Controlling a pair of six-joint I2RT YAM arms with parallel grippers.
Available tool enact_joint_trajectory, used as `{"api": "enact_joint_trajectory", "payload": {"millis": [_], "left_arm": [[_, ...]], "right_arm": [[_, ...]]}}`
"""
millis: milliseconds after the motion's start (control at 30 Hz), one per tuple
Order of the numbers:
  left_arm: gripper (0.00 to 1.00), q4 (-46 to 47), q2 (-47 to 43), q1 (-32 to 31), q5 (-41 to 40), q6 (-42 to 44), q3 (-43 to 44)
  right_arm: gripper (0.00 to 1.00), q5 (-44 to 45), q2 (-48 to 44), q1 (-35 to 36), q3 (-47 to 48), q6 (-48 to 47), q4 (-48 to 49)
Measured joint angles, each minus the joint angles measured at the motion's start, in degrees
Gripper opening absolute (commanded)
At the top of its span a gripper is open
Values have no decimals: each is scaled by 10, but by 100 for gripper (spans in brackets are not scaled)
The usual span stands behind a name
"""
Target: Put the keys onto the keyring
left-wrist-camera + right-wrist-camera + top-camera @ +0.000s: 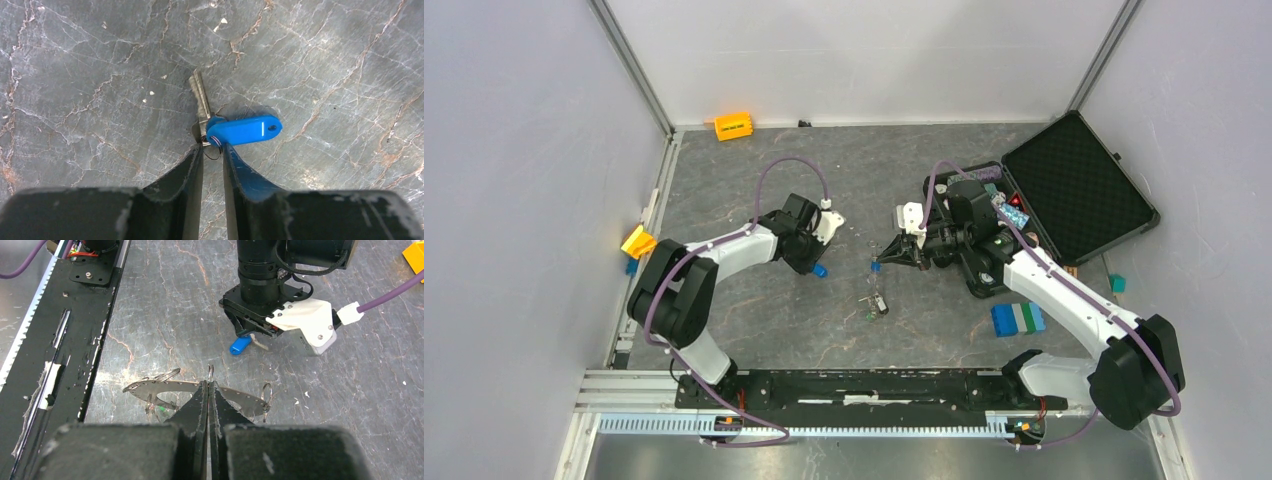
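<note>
Pinching almost shut, the left claw point(213, 150) has its two tips at the head of the blue-tagged key point(201, 100), right where a thin wire loop joins it to the blue tag point(245, 130). It has yet to nip that joint, with only a slit between the jaws. Key and tag lie out beyond the tips against the marbled counter point(100, 75), the blade pointing away and the tag splayed to one side. The right claw point(208, 385) is closed flat on the keyring point(240, 396), gripping its thin toothed band about midway so that the ring spreads to both sides of the fingers. A green tag point(161, 410) shows under the end nearer the arm bases. In the right wrist view the left claw and its key sit beyond the ring, the two apart.

Judged from this, the key is light, hard and slick, and free to swing on its loop, so a grip at the head should steady it better than one on the tag. The keyring looks stiff yet thin, likely to twist if held by an edge. A firm hold across the flat band suits it, and threading will probably call for fine alignment
</note>
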Motion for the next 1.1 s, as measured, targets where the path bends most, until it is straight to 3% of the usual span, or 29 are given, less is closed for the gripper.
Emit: {"api": "enact_joint_trajectory", "payload": {"millis": [267,800,1100], "left_arm": [[24,9,-11,3,-2,19,-17],[2,9,-32,8,6,29,-17],[2,10,-36,31,48,38,-17]], "right_arm": [[0,-2,2,0,0,0,0],[0,-2,8,0,0,0,0],[0,-2,8,0,-1,0,0]]}}
